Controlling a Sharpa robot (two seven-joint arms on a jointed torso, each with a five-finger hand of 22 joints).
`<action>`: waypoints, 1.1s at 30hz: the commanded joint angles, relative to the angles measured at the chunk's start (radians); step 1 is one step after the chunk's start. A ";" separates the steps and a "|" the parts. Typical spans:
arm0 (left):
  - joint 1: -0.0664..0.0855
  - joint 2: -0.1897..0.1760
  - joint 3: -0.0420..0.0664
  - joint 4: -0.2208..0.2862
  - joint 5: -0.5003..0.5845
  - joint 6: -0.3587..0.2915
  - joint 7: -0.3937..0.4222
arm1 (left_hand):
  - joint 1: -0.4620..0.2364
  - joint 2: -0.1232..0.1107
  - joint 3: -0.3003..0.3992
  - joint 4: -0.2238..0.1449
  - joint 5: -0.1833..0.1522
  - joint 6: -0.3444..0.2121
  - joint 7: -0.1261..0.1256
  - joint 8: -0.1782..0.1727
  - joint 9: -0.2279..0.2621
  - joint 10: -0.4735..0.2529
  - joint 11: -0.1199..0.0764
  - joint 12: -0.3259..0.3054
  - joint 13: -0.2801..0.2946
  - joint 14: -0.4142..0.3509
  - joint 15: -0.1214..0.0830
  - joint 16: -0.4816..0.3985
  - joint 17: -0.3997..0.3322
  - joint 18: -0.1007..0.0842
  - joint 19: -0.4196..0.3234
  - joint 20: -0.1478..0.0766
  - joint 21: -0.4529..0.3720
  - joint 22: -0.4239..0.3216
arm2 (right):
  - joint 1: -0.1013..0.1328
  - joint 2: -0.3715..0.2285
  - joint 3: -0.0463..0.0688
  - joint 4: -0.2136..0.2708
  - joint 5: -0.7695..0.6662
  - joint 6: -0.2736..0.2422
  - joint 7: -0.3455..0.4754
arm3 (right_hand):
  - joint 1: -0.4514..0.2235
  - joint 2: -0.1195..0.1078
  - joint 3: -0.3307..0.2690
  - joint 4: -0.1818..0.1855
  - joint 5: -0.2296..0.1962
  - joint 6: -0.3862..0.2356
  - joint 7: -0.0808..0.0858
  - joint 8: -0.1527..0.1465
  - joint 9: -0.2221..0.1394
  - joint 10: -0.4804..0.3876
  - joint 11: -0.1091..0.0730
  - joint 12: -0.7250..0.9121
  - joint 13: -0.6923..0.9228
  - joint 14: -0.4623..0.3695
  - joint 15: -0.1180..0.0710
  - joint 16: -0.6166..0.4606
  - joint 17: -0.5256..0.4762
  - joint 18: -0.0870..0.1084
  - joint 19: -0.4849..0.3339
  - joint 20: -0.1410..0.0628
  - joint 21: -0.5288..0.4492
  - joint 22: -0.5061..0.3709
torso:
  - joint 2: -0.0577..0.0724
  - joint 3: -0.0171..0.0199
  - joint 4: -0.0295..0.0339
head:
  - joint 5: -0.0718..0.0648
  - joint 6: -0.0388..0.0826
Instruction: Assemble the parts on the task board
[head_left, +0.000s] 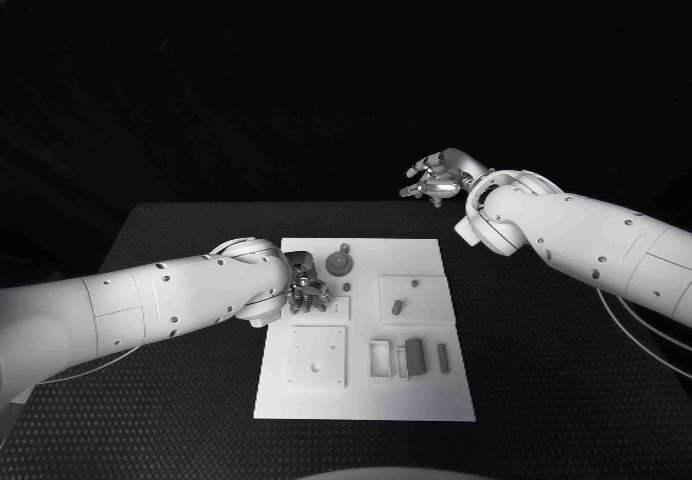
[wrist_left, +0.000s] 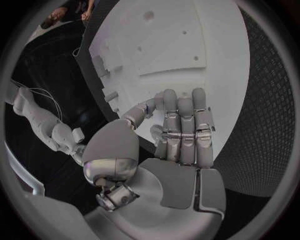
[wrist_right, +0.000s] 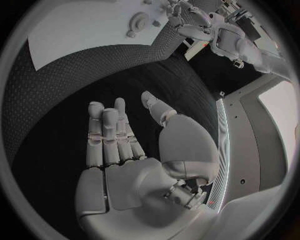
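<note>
The white task board (head_left: 433, 390) lies in the middle of the black table. On its far part sit a grey round part (head_left: 338, 263) and a small peg (head_left: 345, 247). A raised square with a short peg (head_left: 397, 300) is to their right. Near the front lie a grey block (head_left: 415, 355) and a thin bar (head_left: 443, 355). My left hand (head_left: 306, 285) hovers over the board's left side with fingers curled and nothing in it; its palm (wrist_left: 181, 135) faces the board (wrist_left: 187, 50). My right hand (head_left: 437, 178) is raised beyond the table's far right, open and empty (wrist_right: 119, 145).
A square plate (head_left: 317, 357) and a small open frame (head_left: 381, 358) sit on the board's front half. Black textured table (head_left: 548, 360) surrounds the board. From the right wrist, the board (wrist_right: 81, 30), the round part (wrist_right: 139, 21) and my left hand (wrist_right: 194, 25) appear far off.
</note>
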 joint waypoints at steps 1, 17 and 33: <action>-0.001 0.003 0.000 -0.001 -0.019 0.014 0.005 | 0.000 0.008 0.008 0.000 0.003 0.106 -0.103 0.003 0.002 -0.015 -0.013 0.003 -0.002 -0.002 -0.003 0.005 -0.002 -0.006 0.005 0.001 -0.007 0.002 | 0.000 0.001 0.001 0.001 -0.006 0.012 0.004 | -0.001 0.010 -0.008 0.001 0.002 -0.002 0.039 0.007 -0.001 -0.005 0.002 0.006 -0.002 -0.006 -0.001 0.005 -0.001 0.037 0.001 -0.007 -0.003 0.017 | 0.000 -0.0005 -0.0001 | 0.001 -0.001; -0.001 0.008 0.000 -0.009 -0.005 0.014 0.007 | -0.044 -0.069 0.004 0.080 -0.194 0.096 -0.101 0.008 -0.004 -0.025 -0.012 0.009 -0.017 -0.012 -0.002 0.013 -0.023 -0.005 0.009 0.001 -0.035 0.013 | 0.000 -0.001 0.001 0.008 -0.007 0.017 0.004 | -0.002 0.010 -0.008 0.001 0.002 -0.002 0.039 0.007 -0.002 -0.005 0.002 0.007 -0.002 -0.006 -0.001 0.006 -0.001 0.037 0.001 -0.007 -0.004 0.017 | 0.000 -0.0005 0.0012 | 0.000 -0.003; -0.001 0.004 0.000 -0.007 -0.003 0.026 0.011 | -0.052 -0.091 0.004 0.108 -0.238 0.095 -0.102 0.011 -0.005 -0.025 -0.013 0.014 -0.021 -0.014 -0.003 0.019 -0.029 -0.004 0.013 0.000 -0.046 0.019 | 0.000 -0.003 0.001 0.009 -0.009 0.020 0.004 | -0.002 0.010 -0.008 0.001 0.002 -0.003 0.040 0.007 -0.002 -0.006 0.002 0.008 -0.003 -0.006 -0.001 0.006 -0.002 0.037 0.001 -0.007 -0.004 0.017 | 0.000 -0.0010 0.0006 | -0.001 -0.005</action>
